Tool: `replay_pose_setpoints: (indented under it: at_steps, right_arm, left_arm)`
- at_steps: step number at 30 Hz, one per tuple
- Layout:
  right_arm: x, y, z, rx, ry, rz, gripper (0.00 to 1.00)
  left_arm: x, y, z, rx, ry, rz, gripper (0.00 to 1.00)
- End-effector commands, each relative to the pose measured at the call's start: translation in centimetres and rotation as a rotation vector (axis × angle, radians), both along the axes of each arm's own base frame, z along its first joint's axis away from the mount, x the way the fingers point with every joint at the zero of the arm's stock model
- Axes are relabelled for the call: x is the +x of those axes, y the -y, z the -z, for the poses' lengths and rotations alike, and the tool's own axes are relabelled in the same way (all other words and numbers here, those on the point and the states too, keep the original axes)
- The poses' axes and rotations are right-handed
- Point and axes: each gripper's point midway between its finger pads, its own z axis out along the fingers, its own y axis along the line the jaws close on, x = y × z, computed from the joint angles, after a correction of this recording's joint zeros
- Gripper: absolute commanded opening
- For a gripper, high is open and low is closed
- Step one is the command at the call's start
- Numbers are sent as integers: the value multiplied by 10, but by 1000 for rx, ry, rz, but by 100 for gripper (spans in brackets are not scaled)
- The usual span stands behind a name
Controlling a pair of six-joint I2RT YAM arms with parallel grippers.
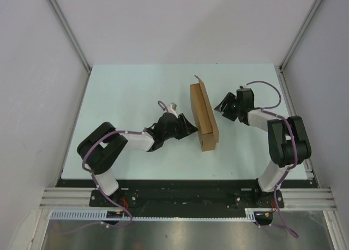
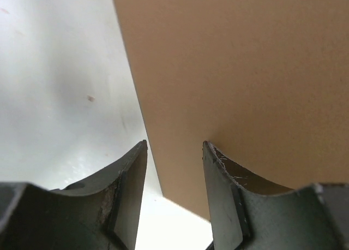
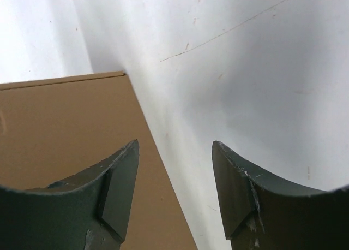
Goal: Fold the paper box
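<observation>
We see the box (image 1: pixel 204 117) standing on edge at the table's (image 1: pixel 125 97) middle, between our left gripper (image 2: pixel 174 145) and right gripper (image 3: pixel 174 143), each with jaws half apart and gripping nothing.

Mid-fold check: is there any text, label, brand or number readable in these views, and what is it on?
No readable text in any view.
On the paper box: none; plain brown card on every face shown.
On the table: none; only scratches and specks.
On the base rail: any label there is too small to read.
</observation>
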Motion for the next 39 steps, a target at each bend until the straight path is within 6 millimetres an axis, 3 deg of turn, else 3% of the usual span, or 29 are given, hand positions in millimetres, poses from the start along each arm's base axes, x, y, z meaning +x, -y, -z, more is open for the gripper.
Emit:
replay_pose_setpoints:
  at_steps: [1,7,8,10,11,14,15,16,19,22,23,25,26,27,28,32,34,35,37,39]
  right_arm:
    - [12,8,-22,-15,48,10,62]
    - [8,43,-39,-66,47,119,64]
    - [6,48,-51,-68,65,142,64]
    - [0,61,-58,-107,56,193,65]
    - [-4,65,-72,-113,79,217,66]
    - [-22,78,-82,-171,60,271,66]
    - [-28,79,-96,-177,87,278,66]
    - [-37,79,-97,-207,72,281,66]
    - [-57,75,-112,-226,91,275,66]
    - [-77,69,-116,-220,86,260,64]
    - [-83,64,-117,-216,84,249,64]
    - [-99,63,-118,-212,74,246,64]
    - [-105,62,-120,-213,77,242,64]
    - [-114,65,-116,-225,63,247,64]
    - [-121,65,-127,-214,93,249,64]
    - [-146,68,-136,-219,104,269,65]
    - [-158,68,-131,-237,84,274,65]
    - [-163,67,-129,-227,72,283,65]
    - [-170,67,-115,-229,40,283,65]
    - [-172,64,-105,-196,14,300,65]
  left_arm:
    - [-4,16,-22,-55,34,7,50]
    - [-10,5,-24,-17,40,-14,51]
    - [-8,-4,-28,-4,60,-46,51]
    - [-1,-26,-26,35,62,-109,52]
    - [-3,-39,-30,37,69,-134,52]
    - [13,-83,-33,71,69,-252,54]
    - [19,-95,-33,85,69,-280,54]
    - [35,-115,-35,88,72,-337,55]
    - [70,-139,-46,54,88,-379,56]
    - [118,-133,-63,16,127,-313,56]
    - [143,-125,-68,10,140,-300,56]
    - [167,-121,-69,-5,140,-260,56]
    - [183,-109,-70,-30,147,-206,56]
    - [191,-106,-68,-33,142,-191,57]
    - [199,-108,-65,-36,132,-187,57]
    - [237,-96,-61,-73,167,-142,61]
    - [247,-93,-39,-61,127,-142,61]
    - [255,-90,-45,-78,140,-140,61]
    - [260,-84,-32,-100,117,-128,61]
    - [265,-79,-35,-136,116,-123,61]
